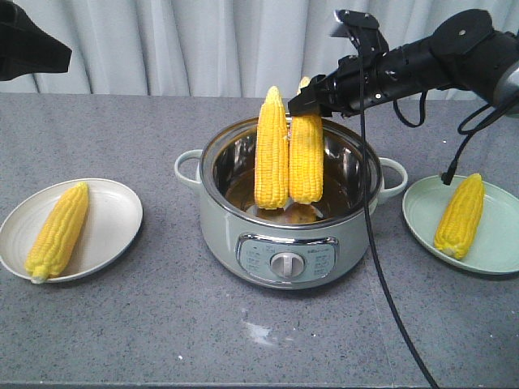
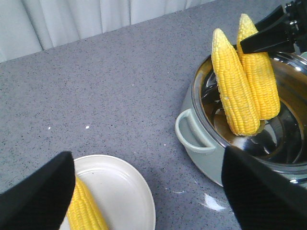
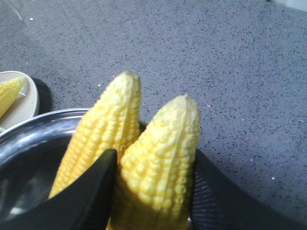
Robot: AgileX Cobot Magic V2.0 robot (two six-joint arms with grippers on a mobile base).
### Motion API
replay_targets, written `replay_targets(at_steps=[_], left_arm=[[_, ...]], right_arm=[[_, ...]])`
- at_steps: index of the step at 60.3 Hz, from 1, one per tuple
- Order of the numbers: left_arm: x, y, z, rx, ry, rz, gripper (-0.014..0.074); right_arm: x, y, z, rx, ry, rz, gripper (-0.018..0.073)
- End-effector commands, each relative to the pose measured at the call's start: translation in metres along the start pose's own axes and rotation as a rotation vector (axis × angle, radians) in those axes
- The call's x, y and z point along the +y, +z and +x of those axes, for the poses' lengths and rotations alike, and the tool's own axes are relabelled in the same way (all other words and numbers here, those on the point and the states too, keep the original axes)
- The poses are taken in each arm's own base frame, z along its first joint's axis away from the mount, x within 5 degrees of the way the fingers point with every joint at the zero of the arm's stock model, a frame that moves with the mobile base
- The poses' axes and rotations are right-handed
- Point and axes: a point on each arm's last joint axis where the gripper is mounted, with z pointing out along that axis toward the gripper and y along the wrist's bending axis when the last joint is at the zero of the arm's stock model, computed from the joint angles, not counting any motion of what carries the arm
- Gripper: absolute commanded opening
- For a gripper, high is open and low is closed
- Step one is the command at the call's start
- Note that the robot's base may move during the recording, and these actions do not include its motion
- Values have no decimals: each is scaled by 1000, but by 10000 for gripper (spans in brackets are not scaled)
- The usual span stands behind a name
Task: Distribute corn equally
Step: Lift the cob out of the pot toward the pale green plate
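Note:
Two corn cobs stand upright, tips up, inside the steel pot (image 1: 243, 235). My right gripper (image 1: 312, 101) is shut on the right cob (image 1: 306, 158) near its tip, and in the right wrist view that cob (image 3: 160, 158) fills the gap between the black fingers (image 3: 88, 196). The left cob (image 1: 271, 150) leans against it, outside the jaws. One corn cob (image 1: 57, 231) lies on the white plate (image 1: 113, 219) at left, and another cob (image 1: 460, 215) lies on the pale green plate (image 1: 495, 243) at right. My left gripper (image 2: 148, 191) hangs open and holds nothing, above the table at the far left.
The pot has side handles (image 1: 188, 166) and a front control knob (image 1: 285, 263). A black cable (image 1: 381, 275) hangs from the right arm down across the pot's right side to the table front. A curtain (image 1: 203, 40) closes off the back.

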Motion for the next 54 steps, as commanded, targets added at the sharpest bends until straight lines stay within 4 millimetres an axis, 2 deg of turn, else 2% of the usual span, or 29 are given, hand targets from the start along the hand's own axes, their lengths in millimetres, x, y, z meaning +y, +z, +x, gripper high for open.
replay_targets(at_steps=[1,15,26,37,44,54], left_arm=[[-5,-16,-11,-115,1,-7,587],[-5,-16,-11,-115,1,-7,587],[-5,-16,-11,-115,1,-7,587],[-5,-16,-12,-120,0,-9,587],[-5,-16,-12,-121,0,-10,587],[-5,-16,-12,-121,0,-9,587]], right_arm=[[32,-49,-35,-153,-66,0,99],[73,-120,-52,-203,-138,97,102],[99,-186,-50,-209,-173,136,105],[109,-254,-31,-171,-147,148,111],[113,-291,-18,-205,-100,241,115],[113,-313,11,-222,-26,343,118]])
